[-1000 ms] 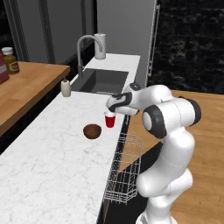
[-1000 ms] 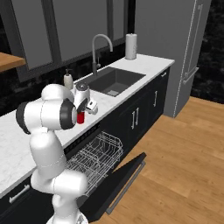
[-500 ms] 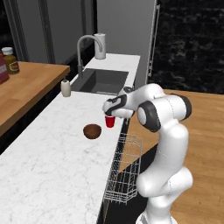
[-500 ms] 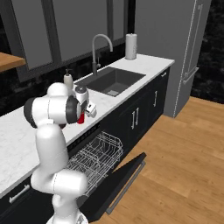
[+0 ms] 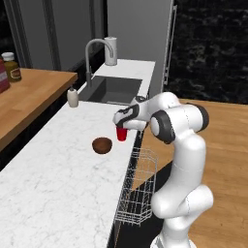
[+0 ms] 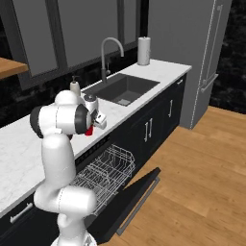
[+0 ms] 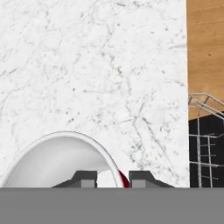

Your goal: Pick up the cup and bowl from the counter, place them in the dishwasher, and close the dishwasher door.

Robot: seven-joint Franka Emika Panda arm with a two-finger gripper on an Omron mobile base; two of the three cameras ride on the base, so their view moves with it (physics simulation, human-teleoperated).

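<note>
Gripper (image 5: pixel 122 127) clamps cup (image 5: pixel 121 134) above counter (image 5: pixel 58 184) edge (bowl (image 5: pixel 102 145) untouched); shallow rim pinch risks slipping toward rack (image 5: pixel 138 186).

No text, brand, number or sign could be read anywhere. The jar (image 5: pixel 10 67) on the wooden shelf (image 5: pixel 34 92) carried a red-orange label, but it was too small and blurred to make out any lettering.
</note>
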